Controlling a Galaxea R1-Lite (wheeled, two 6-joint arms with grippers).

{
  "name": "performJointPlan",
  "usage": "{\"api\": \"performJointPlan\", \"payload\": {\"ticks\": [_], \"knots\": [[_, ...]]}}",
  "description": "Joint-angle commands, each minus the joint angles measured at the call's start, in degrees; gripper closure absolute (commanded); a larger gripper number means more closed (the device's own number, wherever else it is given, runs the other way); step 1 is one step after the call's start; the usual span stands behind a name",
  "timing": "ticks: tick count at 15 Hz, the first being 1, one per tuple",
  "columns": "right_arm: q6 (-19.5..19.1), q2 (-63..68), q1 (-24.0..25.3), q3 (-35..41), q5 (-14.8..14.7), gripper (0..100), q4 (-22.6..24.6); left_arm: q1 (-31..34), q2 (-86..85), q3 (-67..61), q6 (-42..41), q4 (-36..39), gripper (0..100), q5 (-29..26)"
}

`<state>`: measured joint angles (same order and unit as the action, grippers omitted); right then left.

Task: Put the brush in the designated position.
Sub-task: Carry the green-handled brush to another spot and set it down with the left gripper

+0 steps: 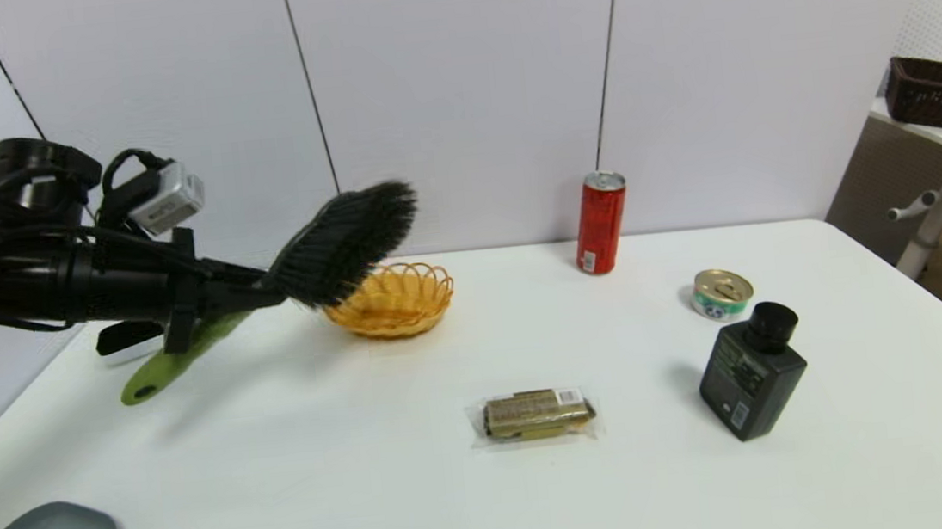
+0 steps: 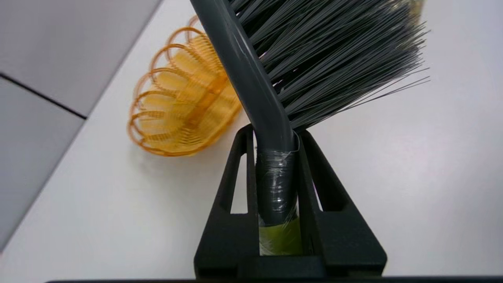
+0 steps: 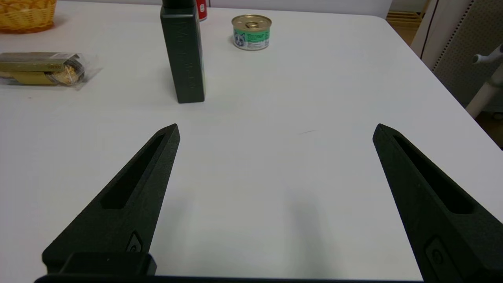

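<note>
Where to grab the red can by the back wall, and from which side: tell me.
Grip the red can around the middle of its round side wall, coming level from the front. It stands upright near the wall, so nothing can approach from behind. The open right gripper has nothing in it; the left gripper is shut on the brush.

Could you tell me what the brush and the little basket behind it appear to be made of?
The brush, held by the left gripper, looks plastic: smooth, glossy grey back, light green handle, stiff dark synthetic-looking bristles. The basket is translucent orange openwork with looped rim, probably woven wicker or bamboo rather than moulded plastic.
</note>
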<state>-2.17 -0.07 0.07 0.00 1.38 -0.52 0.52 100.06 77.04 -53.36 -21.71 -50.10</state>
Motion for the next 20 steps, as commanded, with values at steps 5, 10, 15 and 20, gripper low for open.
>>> {"api": "performJointPlan", "payload": {"ticks": [5, 10, 15, 20], "knots": [[0.0, 0.1, 0.0, 0.1, 0.0, 0, 0.0, 5.7, 17.4, 18.1, 9.2, 0.0, 100, 5.6], [0.0, 0.1, 0.0, 0.1, 0.0, 0, 0.0, 5.3, 25.1, 24.8, 18.2, 0.0, 100, 9.3], [0.0, 0.1, 0.0, 0.1, 0.0, 0, 0.0, 5.4, 29.4, 24.9, 23.0, 2.9, 100, 10.7], [0.0, 0.1, 0.0, 0.1, 0.0, 0, 0.0, 5.3, 33.1, 24.6, 22.9, 5.9, 100, 10.6]]}}
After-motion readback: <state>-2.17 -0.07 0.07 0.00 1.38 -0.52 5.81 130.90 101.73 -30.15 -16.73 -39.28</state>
